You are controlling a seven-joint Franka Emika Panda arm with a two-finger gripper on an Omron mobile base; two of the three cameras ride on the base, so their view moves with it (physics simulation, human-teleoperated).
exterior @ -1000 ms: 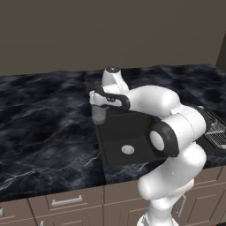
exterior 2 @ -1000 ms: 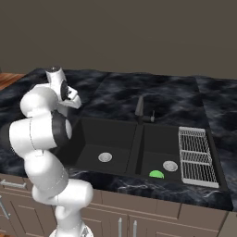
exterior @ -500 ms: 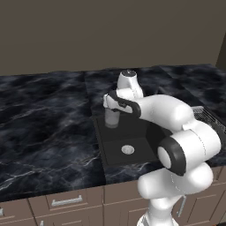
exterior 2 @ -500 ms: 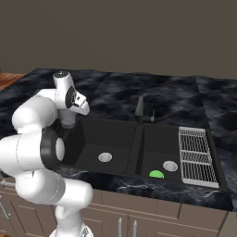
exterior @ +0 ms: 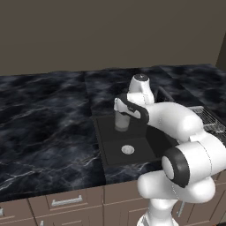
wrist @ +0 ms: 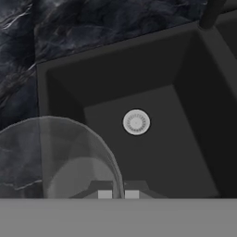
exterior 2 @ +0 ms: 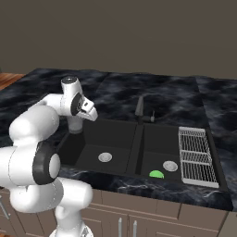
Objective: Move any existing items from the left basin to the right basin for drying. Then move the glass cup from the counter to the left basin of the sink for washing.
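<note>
The glass cup (exterior: 121, 120), clear, greyish and round, is held up over the near-left edge of the left basin (wrist: 139, 139). It seems to be pinched by the claw (wrist: 118, 193). The green lump (exterior 2: 156, 174) is seen in the right basin (exterior 2: 162, 143).

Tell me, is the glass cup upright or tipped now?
Upright: the glass cup hangs vertical in the gripper above the left basin, open rim upward.
</note>
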